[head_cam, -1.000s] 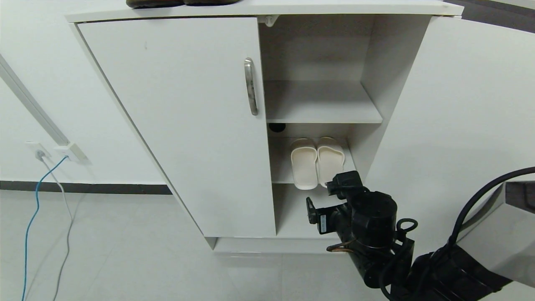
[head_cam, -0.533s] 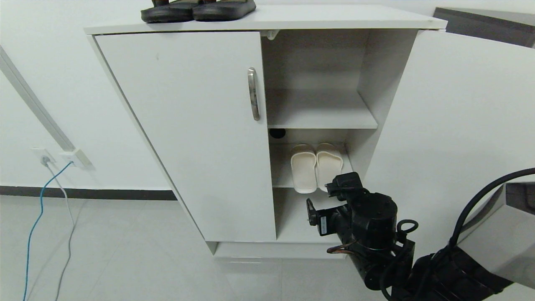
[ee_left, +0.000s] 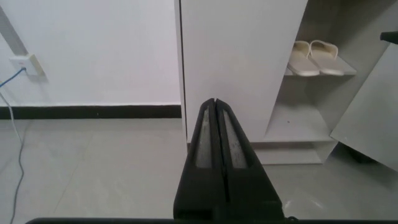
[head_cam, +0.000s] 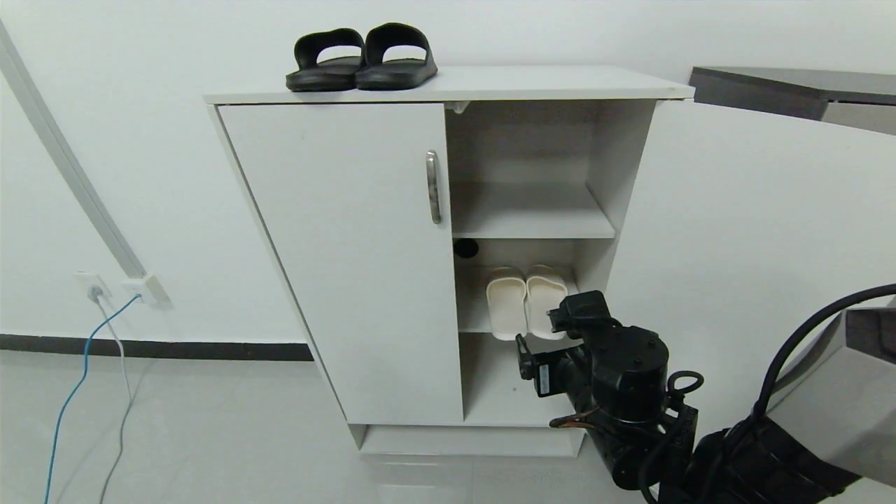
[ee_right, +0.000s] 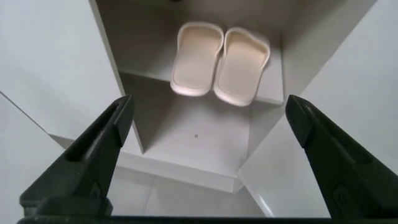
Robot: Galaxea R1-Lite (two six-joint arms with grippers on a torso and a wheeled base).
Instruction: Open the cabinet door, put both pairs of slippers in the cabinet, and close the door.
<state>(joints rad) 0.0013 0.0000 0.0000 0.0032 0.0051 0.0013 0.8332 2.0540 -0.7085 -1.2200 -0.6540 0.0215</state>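
Observation:
A white cabinet (head_cam: 336, 245) stands against the wall, its left door shut and its right door (head_cam: 735, 245) swung wide open. A pair of white slippers (head_cam: 525, 297) lies side by side on the middle shelf, also seen as white slippers (ee_right: 221, 62) and white slippers (ee_left: 320, 57). A pair of black slippers (head_cam: 364, 59) sits on the cabinet top, above the shut door. My right gripper (head_cam: 553, 332) hangs open in front of the open compartment, below the white pair, its fingers (ee_right: 93, 149) spread wide and empty. My left gripper (ee_left: 214, 109) is shut on nothing, low over the floor, facing the shut door.
A metal handle (head_cam: 434, 187) runs down the shut door's edge. The upper shelf (head_cam: 525, 217) and the bottom compartment (head_cam: 504, 392) hold nothing. A wall socket (head_cam: 94, 290) with a blue cable (head_cam: 70, 399) is at the left. A dark grey top (head_cam: 784, 87) stands behind the open door.
The head camera has tilted up and the whole picture slid down, bringing the black slippers fully into view. The slippers, doors and right arm keep their places.

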